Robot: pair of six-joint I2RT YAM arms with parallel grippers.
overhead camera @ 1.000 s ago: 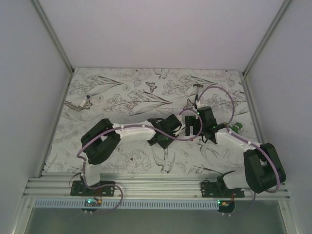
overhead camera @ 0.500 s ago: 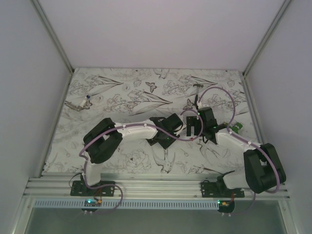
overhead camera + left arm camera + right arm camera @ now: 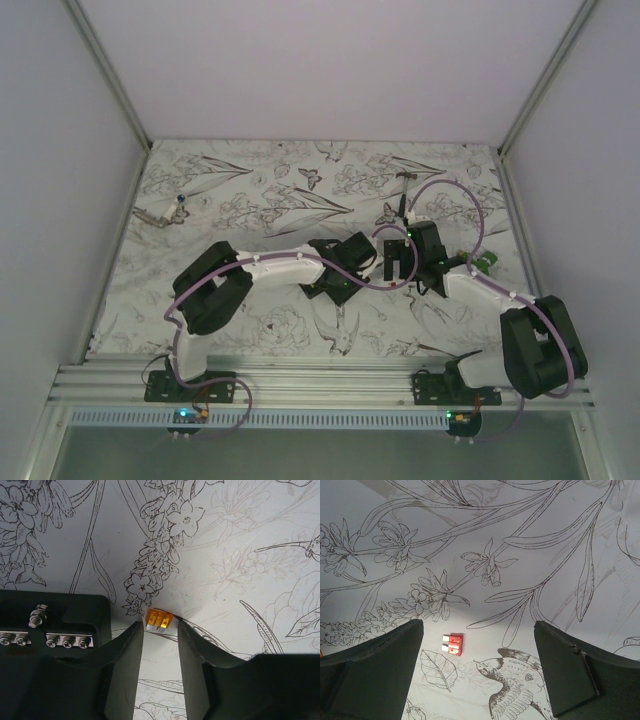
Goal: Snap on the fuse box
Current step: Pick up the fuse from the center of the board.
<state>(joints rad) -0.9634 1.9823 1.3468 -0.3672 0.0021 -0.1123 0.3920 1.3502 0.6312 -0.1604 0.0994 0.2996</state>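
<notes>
On the matte, flower-printed bench (image 3: pixel 545 540), a small translucent orange blade fuse (image 3: pixel 159 619) lies at the blunt black fingertips of the part-open left claw (image 3: pixel 159 630), which grips nothing. The right claw (image 3: pixel 477 625) gapes wide around a flat red fuse (image 3: pixel 452 644), not touching it. I cannot tell where the fuse box is.

Left jaws stand narrowly parted, right jaws wide.

Surface (image 3: pixel 250 200): white cover, printed all over with black line-drawn flowers, leaves, birds, butterflies.
Walls (image 3: pixel 330 60): plain and pale, closing in behind and on both sides.
Corner posts (image 3: pixel 110 75): pale metal, slanting up.
Rail (image 3: pixel 330 385): ribbed aluminium along the near edge.
Light: soft, even.
</notes>
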